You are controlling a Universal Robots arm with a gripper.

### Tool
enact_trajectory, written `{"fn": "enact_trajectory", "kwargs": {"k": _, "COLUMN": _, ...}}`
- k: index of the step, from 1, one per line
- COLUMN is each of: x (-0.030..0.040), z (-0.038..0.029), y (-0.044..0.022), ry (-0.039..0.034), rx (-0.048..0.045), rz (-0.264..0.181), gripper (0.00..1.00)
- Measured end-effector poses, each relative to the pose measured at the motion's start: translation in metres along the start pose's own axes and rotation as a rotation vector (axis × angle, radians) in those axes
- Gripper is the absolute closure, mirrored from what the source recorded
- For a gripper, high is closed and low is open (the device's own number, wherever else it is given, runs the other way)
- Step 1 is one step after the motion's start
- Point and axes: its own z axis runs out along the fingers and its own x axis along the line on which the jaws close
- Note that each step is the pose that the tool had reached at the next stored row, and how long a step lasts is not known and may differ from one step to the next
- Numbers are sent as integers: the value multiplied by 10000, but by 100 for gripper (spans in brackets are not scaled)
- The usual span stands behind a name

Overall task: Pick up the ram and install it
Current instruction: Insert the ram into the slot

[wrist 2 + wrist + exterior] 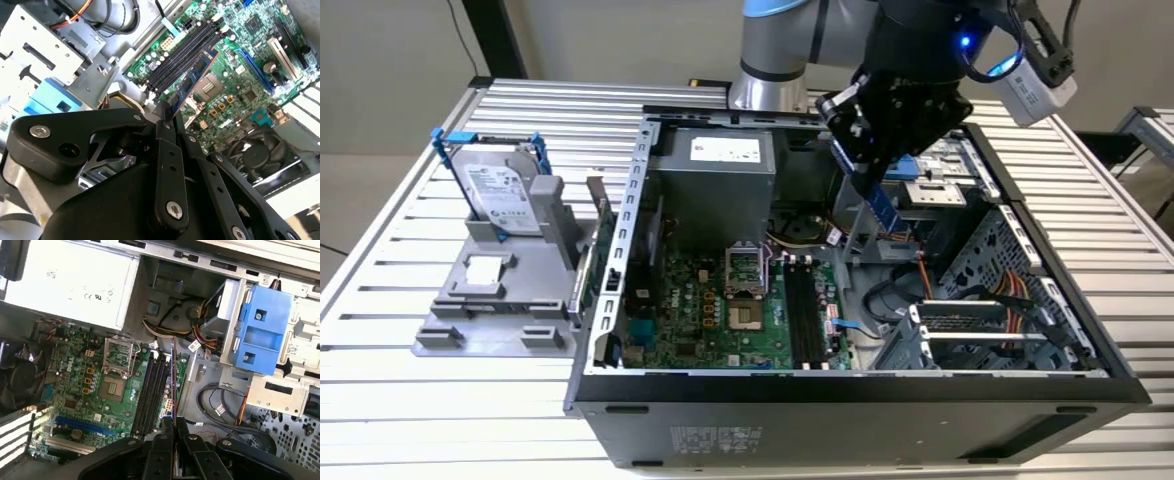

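The ram (882, 207) is a thin bluish stick hanging tilted in my gripper (865, 165), over the open computer case. My gripper is shut on the ram's middle. In the second wrist view the ram (193, 79) juts out from my gripper (165, 114) toward the motherboard, its chips showing. The first wrist view has the ram (172, 377) edge-on, rising from my gripper (172, 424). It hovers above the long black slots (152, 390), beside their outer edge and clear of them. The slots (803, 315) lie on the green motherboard (707, 310) and hold nothing.
A silver hard drive in a blue frame (500, 190) stands on a grey holder at the exterior view's left. Inside the case are the grey power supply (720, 180), a blue drive bracket (262, 335), loose cables (225, 405) and a fan (255, 155). Case walls (854, 385) ring the board.
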Motion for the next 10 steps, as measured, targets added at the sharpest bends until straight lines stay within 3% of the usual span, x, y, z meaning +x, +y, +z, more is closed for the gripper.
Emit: {"fn": "enact_trajectory", "kwargs": {"k": 10, "x": 0, "z": 11, "y": 0, "ry": -17, "rx": 11, "rz": 1189, "gripper": 100}}
